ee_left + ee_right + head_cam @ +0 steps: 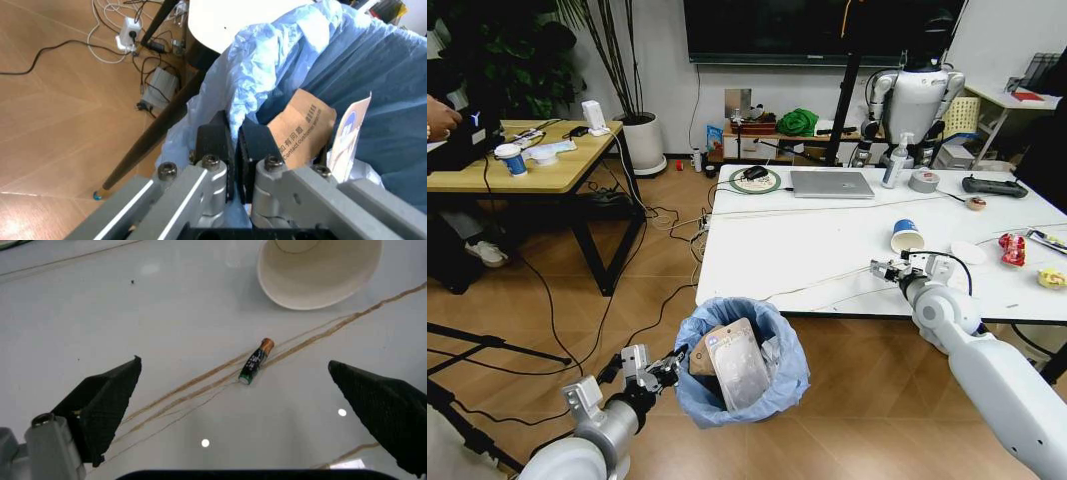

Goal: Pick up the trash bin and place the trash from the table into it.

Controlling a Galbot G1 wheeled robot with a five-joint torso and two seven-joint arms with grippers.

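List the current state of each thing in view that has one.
Round dark trash bin with light-blue bag liner: off the floor, part-filled.
Left gripper: jaws shut on the rim.
Right gripper: open over a small battery.
White-and-blue paper cup: tipped over on the marble-look table.

A herringbone wooden floor (657,280) runs under loose black cables (547,300). A wooden-topped desk (537,170) stands at the left, a potted plant (639,140) beside its far corner. A dark screen (807,30) hangs on the white wall (662,70), above what looks like a low cluttered shelf (767,135)
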